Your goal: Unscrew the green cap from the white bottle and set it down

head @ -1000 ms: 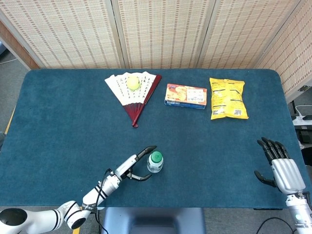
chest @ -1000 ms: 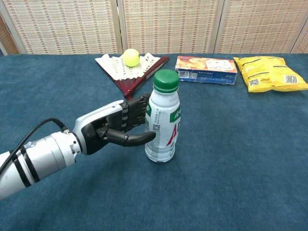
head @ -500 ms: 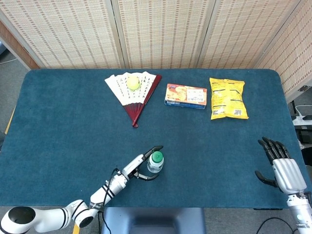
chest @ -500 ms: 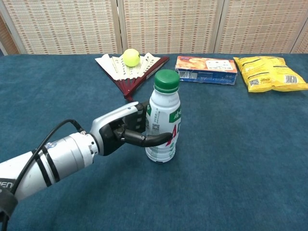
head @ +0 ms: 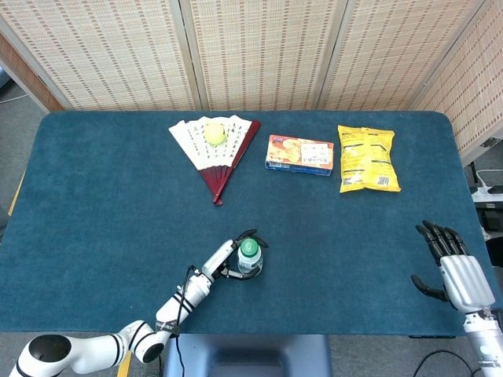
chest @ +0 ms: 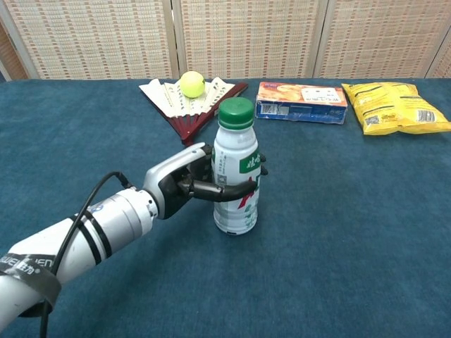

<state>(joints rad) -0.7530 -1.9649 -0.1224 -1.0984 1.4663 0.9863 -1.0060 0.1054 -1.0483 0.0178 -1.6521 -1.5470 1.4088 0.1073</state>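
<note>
The white bottle stands up straight on the blue table, near the front edge. Its green cap is on top of it. The left hand holds the bottle around its middle, with a dark finger across the front of the label. The right hand is far off at the right side of the table, holding nothing, with its fingers spread apart. At the back of the table lie a paper fan with a yellow ball on it, a flat box and a yellow bag.
</note>
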